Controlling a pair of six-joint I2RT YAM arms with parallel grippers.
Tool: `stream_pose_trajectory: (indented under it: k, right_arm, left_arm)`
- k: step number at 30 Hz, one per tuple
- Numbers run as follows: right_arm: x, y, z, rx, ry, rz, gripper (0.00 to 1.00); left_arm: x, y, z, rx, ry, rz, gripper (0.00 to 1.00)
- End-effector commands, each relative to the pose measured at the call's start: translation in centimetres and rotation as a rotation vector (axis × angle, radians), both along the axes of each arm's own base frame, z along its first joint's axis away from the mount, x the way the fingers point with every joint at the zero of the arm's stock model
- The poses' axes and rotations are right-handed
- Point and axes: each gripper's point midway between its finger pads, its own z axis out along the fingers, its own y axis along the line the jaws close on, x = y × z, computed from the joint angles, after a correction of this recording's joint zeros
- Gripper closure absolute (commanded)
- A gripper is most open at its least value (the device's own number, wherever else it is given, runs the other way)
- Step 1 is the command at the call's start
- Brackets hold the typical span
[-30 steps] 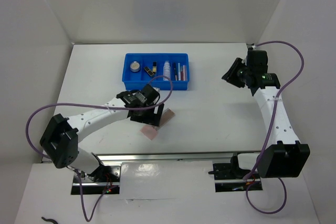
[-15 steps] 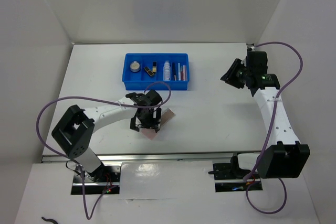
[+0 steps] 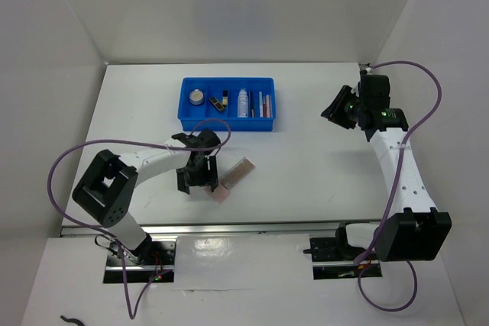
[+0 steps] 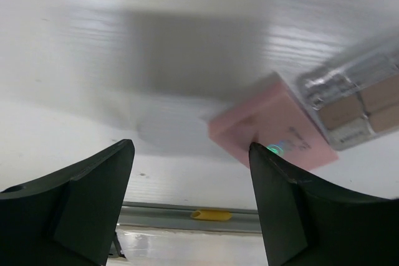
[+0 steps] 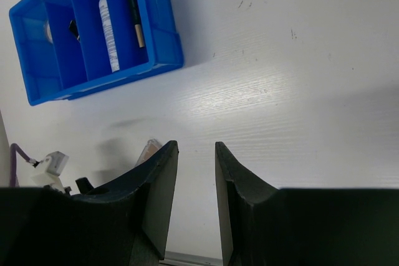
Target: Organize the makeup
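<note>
A small pink box and a clear-cased palette of brown shades lie on the table in front of the blue tray (image 3: 187, 112). In the left wrist view the pink box (image 4: 274, 134) and the palette (image 4: 361, 101) lie just beyond my right finger. My left gripper (image 3: 196, 177) is open and empty, low over the table just left of the pink box, also seen in its wrist view (image 4: 190, 179). The tray holds a round compact (image 3: 198, 96), black-gold lipsticks (image 3: 221, 100), a clear tube (image 3: 243, 102) and pencils (image 3: 263, 103). My right gripper (image 3: 340, 108) is raised at the right, jaws slightly apart, empty.
The right wrist view shows its gripper (image 5: 196, 154) high above bare table, with the tray (image 5: 165, 29) at upper left and the palette (image 5: 146, 149) behind its left finger. A metal rail (image 4: 187, 216) runs along the table's near edge.
My left gripper has moved left and toward the near edge, off the pink box, which now lies uncovered beside it. The right arm has barely moved.
</note>
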Motion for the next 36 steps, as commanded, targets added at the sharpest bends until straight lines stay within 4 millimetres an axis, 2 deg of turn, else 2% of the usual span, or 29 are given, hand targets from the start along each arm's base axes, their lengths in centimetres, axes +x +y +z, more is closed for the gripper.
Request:
stream_pose_trajectory:
  k: [1, 3, 5, 8, 9, 10, 11, 12, 15, 21, 26, 31, 36]
  right_arm:
    - [-0.2, 0.2, 1.2, -0.013, -0.050, 0.019, 0.62]
    - [-0.2, 0.2, 1.2, -0.013, -0.050, 0.019, 0.62]
    - [-0.2, 0.2, 1.2, -0.013, -0.050, 0.019, 0.62]
    - [-0.2, 0.2, 1.2, -0.013, -0.050, 0.019, 0.62]
    - [-0.2, 0.2, 1.2, -0.013, -0.050, 0.019, 0.62]
    - [-0.2, 0.2, 1.2, -0.013, -0.050, 0.019, 0.62]
    - [-0.2, 0.2, 1.2, -0.013, -0.050, 0.019, 0.62]
    - [-0.2, 0.2, 1.2, -0.013, -0.050, 0.019, 0.62]
    - [-0.3, 0.3, 0.9, -0.007, -0.041, 0.026, 0.62]
    - [-0.6, 0.5, 0.9, -0.013, -0.039, 0.027, 0.62]
    - [-0.8, 0.5, 1.2, -0.013, -0.049, 0.027, 0.62]
    - [-0.8, 0.5, 1.2, -0.013, -0.049, 0.027, 0.62]
    - [-0.7, 0.3, 1.2, -0.019, -0.048, 0.020, 0.62]
  left_arm:
    - [0.0, 3.1, 0.2, 0.080, -0.012, 0.073, 0.13]
    - [0.2, 3.2, 0.6, 0.073, -0.024, 0.074, 0.13]
    - [0.7, 2.0, 1.7, 0.015, -0.057, 0.052, 0.13]
    - [1.5, -1.5, 3.5, -0.119, -0.115, -0.049, 0.10]
    - [1.0, -2.7, 3.9, -0.134, -0.119, -0.098, 0.07]
    - [1.5, -3.8, 4.4, -0.145, -0.131, -0.119, 0.05]
    - [1.7, -4.2, 4.2, -0.132, -0.135, -0.133, 0.03]
    - [0.8, -4.4, 3.8, -0.096, -0.102, -0.159, 0.01]
    - [0.7, -5.3, 2.5, -0.047, -0.058, -0.130, 0.00]
    - [1.1, -5.2, 0.7, 0.034, 0.004, -0.043, 0.00]
    - [0.1, -4.4, -0.7, 0.076, 0.052, -0.023, 0.00]
    - [-0.1, -3.7, -0.3, 0.098, 0.044, 0.001, 0.00]
    - [-1.7, -2.2, -0.2, 0.107, 0.054, 0.012, 0.00]
